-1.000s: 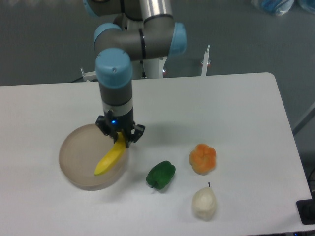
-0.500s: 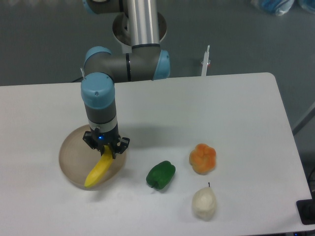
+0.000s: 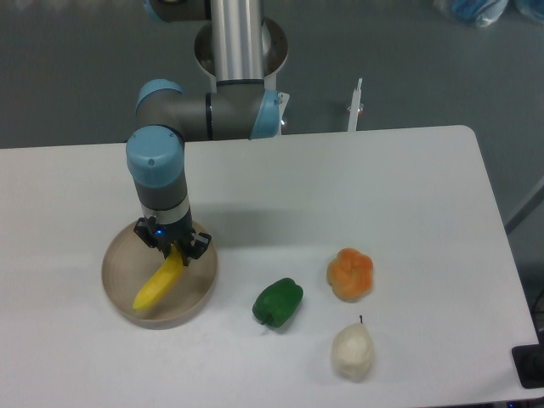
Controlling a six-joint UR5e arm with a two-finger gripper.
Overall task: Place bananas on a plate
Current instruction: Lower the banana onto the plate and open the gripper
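A bright yellow curved banana point(image 3: 155, 284) hangs slanted over the round beige plate point(image 3: 197, 292) at the table's left. My gripper point(image 3: 173, 250) is shut on the banana's upper end, directly above the plate's middle. The banana's lower tip points to the front left, inside the plate's rim. I cannot tell whether the tip touches the plate.
A green bell pepper point(image 3: 277, 303) lies just right of the plate. An orange lobed fruit point(image 3: 350, 274) and a white pear-shaped item point(image 3: 353, 351) lie further right. A thin white post point(image 3: 355, 106) stands at the table's far edge.
My gripper has moved left and slightly toward the back with the banana, from the plate's right rim to over its middle. The banana now lies wholly within the plate's outline.
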